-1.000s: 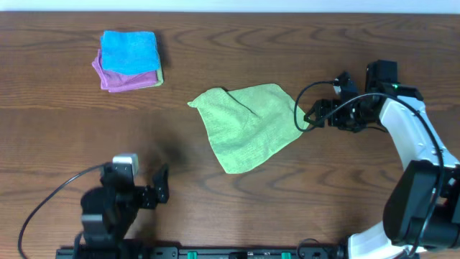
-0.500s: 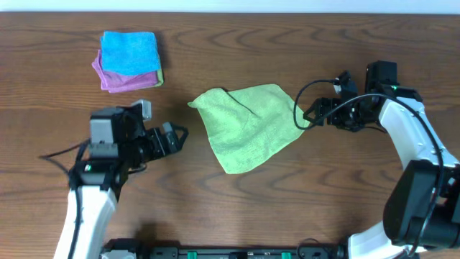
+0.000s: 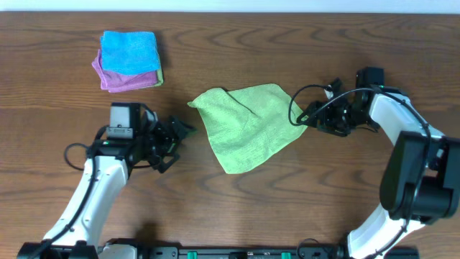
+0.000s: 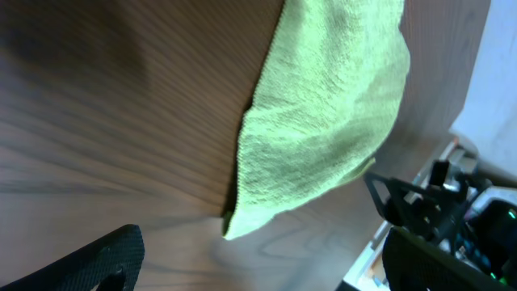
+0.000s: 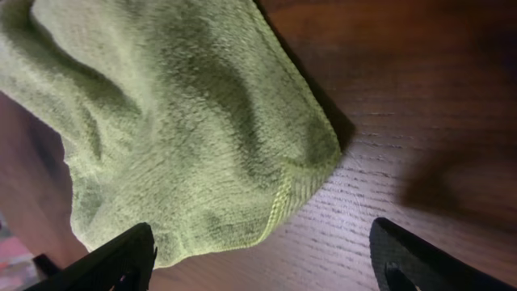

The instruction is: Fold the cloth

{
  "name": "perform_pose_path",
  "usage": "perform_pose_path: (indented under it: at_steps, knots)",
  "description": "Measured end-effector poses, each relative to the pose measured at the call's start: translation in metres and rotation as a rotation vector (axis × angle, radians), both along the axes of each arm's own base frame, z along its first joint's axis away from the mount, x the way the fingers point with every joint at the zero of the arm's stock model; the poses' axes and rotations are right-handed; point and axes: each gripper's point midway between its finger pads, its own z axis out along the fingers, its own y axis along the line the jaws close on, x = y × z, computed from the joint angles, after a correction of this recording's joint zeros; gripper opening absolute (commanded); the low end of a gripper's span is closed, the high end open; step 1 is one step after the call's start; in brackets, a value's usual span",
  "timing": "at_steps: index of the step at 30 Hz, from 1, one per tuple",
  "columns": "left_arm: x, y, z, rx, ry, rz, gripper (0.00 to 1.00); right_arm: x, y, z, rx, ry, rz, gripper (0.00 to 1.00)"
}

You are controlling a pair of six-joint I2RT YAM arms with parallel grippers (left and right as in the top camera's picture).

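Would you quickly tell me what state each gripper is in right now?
Left gripper: open, holding nothing, short of the cloth.
Right gripper: open, at the cloth's edge, gripping nothing.

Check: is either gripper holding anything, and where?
Nothing held. Left gripper is open, short of the cloth; right gripper is open at its right corner.

far left corner: bright blue folded cloth lying on top of purple folded cloth, purple edge showing at left and front | underneath: dark wood-grain table | near edge: black rail
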Motion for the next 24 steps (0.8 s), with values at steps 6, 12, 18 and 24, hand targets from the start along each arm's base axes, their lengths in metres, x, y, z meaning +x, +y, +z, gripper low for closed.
perform_pose_path:
  at_steps: [6, 12, 18, 24]
  knots:
    - [0.000, -0.038, -0.001, -0.035, 0.001, -0.061, 0.95, 0.002, 0.002, -0.007, 0.021, 0.021, -0.021, 0.79]
    - [-0.008, -0.054, -0.011, -0.022, 0.046, -0.079, 0.95, 0.006, 0.006, -0.013, 0.057, 0.026, -0.033, 0.75]
    - [-0.006, -0.072, -0.022, -0.030, 0.063, -0.096, 0.95, 0.014, 0.009, -0.014, 0.079, 0.006, -0.044, 0.67]
    - [-0.007, -0.084, -0.028, -0.041, 0.078, -0.110, 0.95, 0.022, 0.019, -0.016, 0.062, -0.034, -0.016, 0.59]
